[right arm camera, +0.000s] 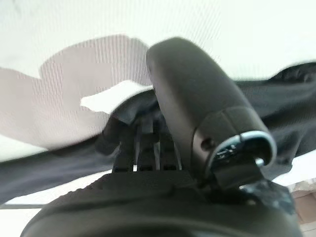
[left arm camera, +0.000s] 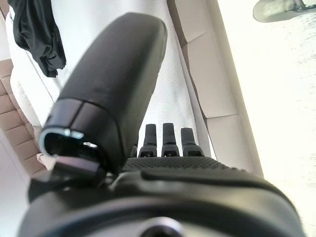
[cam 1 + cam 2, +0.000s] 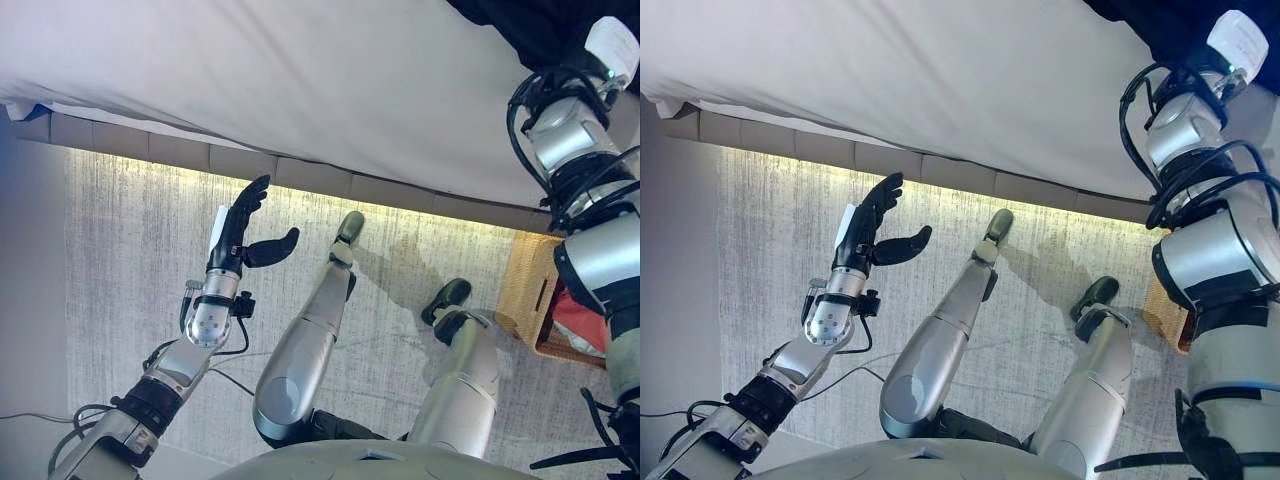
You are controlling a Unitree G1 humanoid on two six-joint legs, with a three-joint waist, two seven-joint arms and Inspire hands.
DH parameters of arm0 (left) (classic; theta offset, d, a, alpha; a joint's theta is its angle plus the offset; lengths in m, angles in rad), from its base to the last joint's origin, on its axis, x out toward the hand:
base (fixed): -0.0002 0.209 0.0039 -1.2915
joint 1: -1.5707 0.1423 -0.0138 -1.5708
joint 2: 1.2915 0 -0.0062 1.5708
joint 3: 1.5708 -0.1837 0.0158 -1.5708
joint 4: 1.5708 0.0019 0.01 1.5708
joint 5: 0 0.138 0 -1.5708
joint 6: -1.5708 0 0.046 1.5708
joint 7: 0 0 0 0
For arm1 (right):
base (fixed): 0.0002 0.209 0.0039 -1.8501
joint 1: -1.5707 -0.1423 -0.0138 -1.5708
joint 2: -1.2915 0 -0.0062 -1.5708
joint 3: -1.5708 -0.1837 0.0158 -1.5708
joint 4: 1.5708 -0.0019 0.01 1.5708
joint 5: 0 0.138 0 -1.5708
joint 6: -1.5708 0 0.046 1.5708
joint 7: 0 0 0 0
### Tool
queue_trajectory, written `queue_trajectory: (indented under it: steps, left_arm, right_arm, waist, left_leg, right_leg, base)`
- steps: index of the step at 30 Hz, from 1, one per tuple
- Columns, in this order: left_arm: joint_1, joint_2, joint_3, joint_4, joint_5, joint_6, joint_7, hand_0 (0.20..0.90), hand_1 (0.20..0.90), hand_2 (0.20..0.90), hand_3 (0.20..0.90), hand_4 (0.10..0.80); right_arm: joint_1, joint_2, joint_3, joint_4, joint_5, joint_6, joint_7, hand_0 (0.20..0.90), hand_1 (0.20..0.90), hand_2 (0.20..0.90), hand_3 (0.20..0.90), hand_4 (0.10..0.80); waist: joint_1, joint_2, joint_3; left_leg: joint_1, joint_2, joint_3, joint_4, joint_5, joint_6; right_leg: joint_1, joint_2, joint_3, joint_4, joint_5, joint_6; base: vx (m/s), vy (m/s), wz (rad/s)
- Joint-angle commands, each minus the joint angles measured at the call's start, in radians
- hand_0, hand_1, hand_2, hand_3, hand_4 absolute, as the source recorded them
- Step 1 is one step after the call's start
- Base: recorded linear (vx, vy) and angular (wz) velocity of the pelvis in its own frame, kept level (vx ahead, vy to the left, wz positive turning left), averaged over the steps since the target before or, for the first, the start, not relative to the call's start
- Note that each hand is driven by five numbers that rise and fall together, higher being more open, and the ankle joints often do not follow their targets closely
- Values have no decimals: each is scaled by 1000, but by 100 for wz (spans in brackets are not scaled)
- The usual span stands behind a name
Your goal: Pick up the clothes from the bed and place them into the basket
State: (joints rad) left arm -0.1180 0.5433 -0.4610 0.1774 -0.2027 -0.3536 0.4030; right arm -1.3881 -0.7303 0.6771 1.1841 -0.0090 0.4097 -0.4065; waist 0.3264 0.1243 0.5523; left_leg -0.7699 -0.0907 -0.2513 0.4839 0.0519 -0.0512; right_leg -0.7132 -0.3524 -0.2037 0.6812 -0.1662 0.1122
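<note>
Left eye view shows you the left hand [image 3: 238, 232] held open and empty above the rug [image 3: 120, 250]. Across the white bed [image 3: 330, 80], your right hand [image 1: 148, 143] has its fingers just starting to close on the black garment [image 1: 296, 98], the wicker basket [image 3: 525, 290] below.

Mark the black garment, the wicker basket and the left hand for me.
black garment [image 2: 34, 34], left wrist view, middle of the dark cloth on the bed.
wicker basket [image 3: 528, 290], left eye view, its woven side wall.
left hand [image 3: 236, 232], left eye view, the palm, fingers straight.
</note>
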Motion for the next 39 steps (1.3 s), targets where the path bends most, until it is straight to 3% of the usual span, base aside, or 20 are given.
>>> queue_trajectory:
  steps: [1, 15, 18, 26, 28, 36, 39]
  left_arm:
    - [25, 50, 86, -100, -27, -104, -2, 900, 900, 900, 900, 800]
    - [24, 58, 107, -89, -45, -97, -14, 900, 900, 900, 900, 800]
    - [16, 54, 113, -79, -46, -91, -17, 900, 900, 900, 900, 800]
    - [-23, 47, 127, -29, -33, -41, -22, 900, 900, 900, 900, 800]
    - [-23, 43, 128, -13, -24, -14, -21, 900, 900, 900, 900, 800]
    - [8, 29, 137, 36, -69, 50, -64, 900, 900, 900, 900, 800]
    - [41, 26, 147, 47, -94, 83, -95, 900, 900, 900, 900, 800]
  right_arm:
    - [-68, -105, 68, -6, 0, 23, -30, 300, 300, 300, 200, 100]
    - [-71, -132, 46, -16, -1, -17, -32, 300, 300, 300, 200, 100]
    - [-47, -130, 33, -41, -7, -64, -33, 300, 300, 300, 200, 100]
    - [67, -146, -37, -284, 46, -171, -83, 300, 300, 300, 200, 100]
    - [118, -170, -64, -369, 57, -196, -95, 300, 300, 300, 200, 100]
    - [189, -255, -145, -455, 67, -254, -113, 300, 300, 300, 200, 100]
    - [216, -301, -195, -484, 65, -256, -106, 300, 300, 300, 200, 100]
  waist:
    - [30, 8, -32]
    - [17, -28, -32]
    - [9, -44, -32]
    - [-37, -102, -32]
    - [-60, -124, -69]
    - [-115, -158, -192]
    - [-143, -176, -272]
  left_leg:
    - [15, -2, 42, 50, -130, 88]
    - [181, 37, 58, -37, -121, 82]
    - [262, 50, 65, -74, -120, 77]
    - [476, 93, 106, -193, -87, 63]
    - [539, 109, 130, -235, -88, 57]
    - [669, 140, 174, -332, -83, 40]
    - [735, 160, 201, -401, -68, 30]
  right_leg:
    - [-5, 88, -4, 90, -27, -80]
    - [156, 86, -25, -13, -9, -77]
    - [234, 84, -29, -66, 4, -73]
    - [451, 80, -31, -248, 76, -60]
    - [523, 82, -23, -321, 94, -50]
    - [673, 100, 7, -488, 147, -26]
    - [723, 114, 27, -560, 176, -10]
  base:
    - [0, 0, 0]
    - [-9, 4, -4]
    - [16, 9, -9]
    - [19, -2, -16]
    - [69, -14, -17]
    - [72, -4, -18]
    - [129, -5, -27]
